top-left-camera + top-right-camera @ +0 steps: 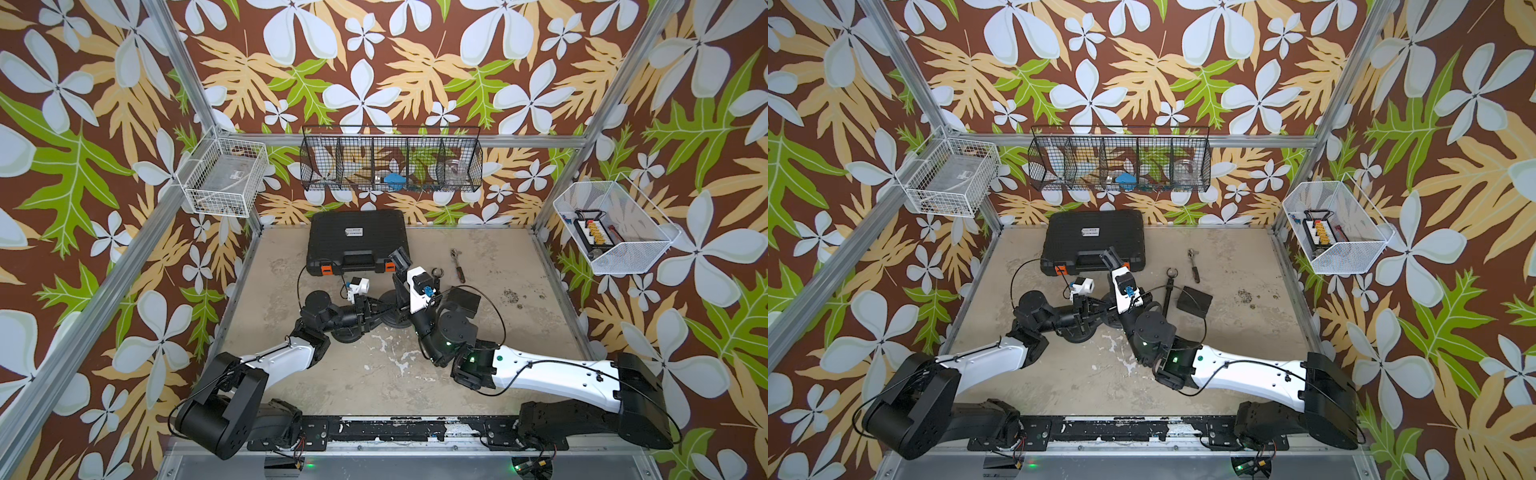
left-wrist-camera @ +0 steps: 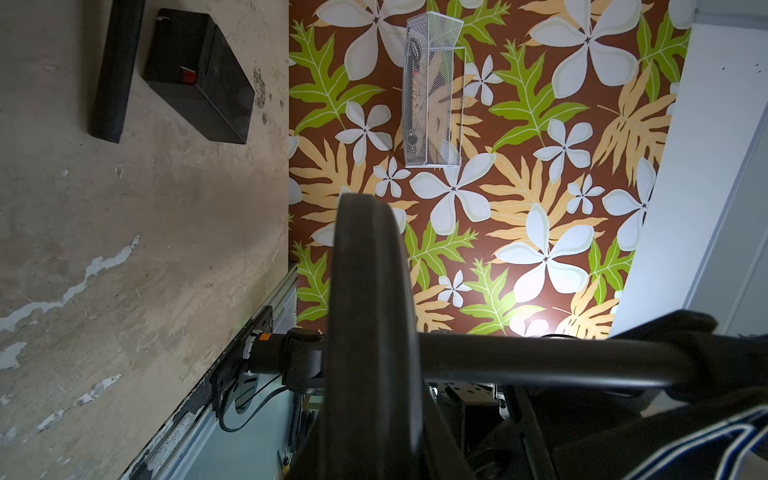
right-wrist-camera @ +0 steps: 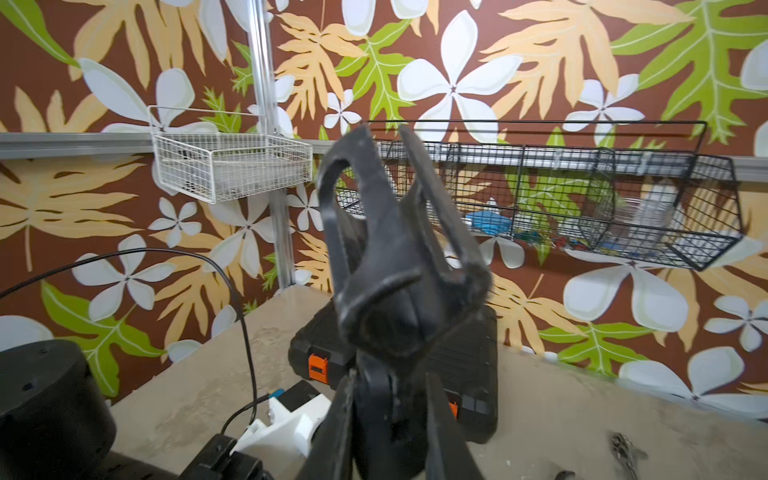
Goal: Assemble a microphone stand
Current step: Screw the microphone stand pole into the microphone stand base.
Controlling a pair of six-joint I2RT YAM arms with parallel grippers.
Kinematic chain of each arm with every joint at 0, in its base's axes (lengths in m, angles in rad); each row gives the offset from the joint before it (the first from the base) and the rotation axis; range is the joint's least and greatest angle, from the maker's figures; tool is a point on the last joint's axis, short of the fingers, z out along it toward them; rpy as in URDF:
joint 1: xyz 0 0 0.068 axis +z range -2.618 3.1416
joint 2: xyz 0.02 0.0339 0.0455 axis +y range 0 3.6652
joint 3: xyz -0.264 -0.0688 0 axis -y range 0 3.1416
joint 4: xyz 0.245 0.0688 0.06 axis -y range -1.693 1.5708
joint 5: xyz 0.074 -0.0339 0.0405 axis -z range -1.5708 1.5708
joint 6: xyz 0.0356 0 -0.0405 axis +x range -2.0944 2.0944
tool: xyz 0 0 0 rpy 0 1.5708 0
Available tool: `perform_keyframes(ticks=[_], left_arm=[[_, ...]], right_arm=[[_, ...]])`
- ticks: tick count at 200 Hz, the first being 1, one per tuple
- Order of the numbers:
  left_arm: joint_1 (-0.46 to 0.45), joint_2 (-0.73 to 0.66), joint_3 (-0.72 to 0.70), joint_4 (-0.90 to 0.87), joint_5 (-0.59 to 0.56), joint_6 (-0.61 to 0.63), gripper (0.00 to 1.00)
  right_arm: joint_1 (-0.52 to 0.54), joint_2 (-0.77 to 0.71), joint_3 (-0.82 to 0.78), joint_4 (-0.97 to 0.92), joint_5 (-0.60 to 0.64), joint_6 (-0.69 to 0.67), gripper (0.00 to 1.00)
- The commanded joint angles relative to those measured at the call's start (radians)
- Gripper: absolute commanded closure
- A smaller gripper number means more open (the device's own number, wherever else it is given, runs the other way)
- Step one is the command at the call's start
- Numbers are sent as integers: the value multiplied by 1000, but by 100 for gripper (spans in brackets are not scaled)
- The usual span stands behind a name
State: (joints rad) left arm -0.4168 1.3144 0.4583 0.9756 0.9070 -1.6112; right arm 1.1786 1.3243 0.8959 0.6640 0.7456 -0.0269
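Observation:
The microphone stand's round black base (image 2: 374, 316) is gripped at its rim by my left gripper (image 2: 374, 419), which is shut on it. A black pole (image 2: 540, 357) rises from the base's middle. In both top views the base (image 1: 390, 309) (image 1: 1105, 309) shows low between the two arms. At the pole's top is the black U-shaped microphone clip (image 3: 395, 232) (image 1: 400, 258) (image 1: 1113, 258). My right gripper (image 3: 390, 415) (image 1: 400, 277) is slightly open around the clip's stem. A second black tube (image 1: 1168, 296) (image 2: 116, 70) with a ring end lies on the table.
A black tool case (image 1: 356, 241) with orange latches lies at the back. Right of the arms are a small black box (image 1: 1195, 300) (image 2: 199, 75) and a ratchet wrench (image 1: 458, 266). Wire baskets (image 1: 390, 160) hang on the walls. The left arm's cable (image 3: 232, 299) loops nearby.

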Motion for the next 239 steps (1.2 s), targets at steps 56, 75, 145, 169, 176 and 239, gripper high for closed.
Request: perform_keyframes(ticks=[56, 75, 145, 169, 176, 239], left_arm=[[70, -23, 73, -75, -67, 94, 100], [74, 3, 91, -81, -4, 99, 100], [73, 90, 194, -234, 172, 215, 100], [73, 110, 203, -196, 202, 192, 100], [73, 115, 204, -180, 213, 183, 100], [73, 132, 220, -175, 257, 186, 100]], right_arm=[[-364, -193, 6, -322, -1091, 51, 17], [-507, -187, 19, -339, -1424, 34, 18], [-720, -49, 140, -393, -1887, -59, 21], [-737, 8, 205, -457, -1925, -113, 20], [-738, 20, 223, -471, -1934, -124, 20], [-738, 133, 325, -478, -2059, -160, 36]])
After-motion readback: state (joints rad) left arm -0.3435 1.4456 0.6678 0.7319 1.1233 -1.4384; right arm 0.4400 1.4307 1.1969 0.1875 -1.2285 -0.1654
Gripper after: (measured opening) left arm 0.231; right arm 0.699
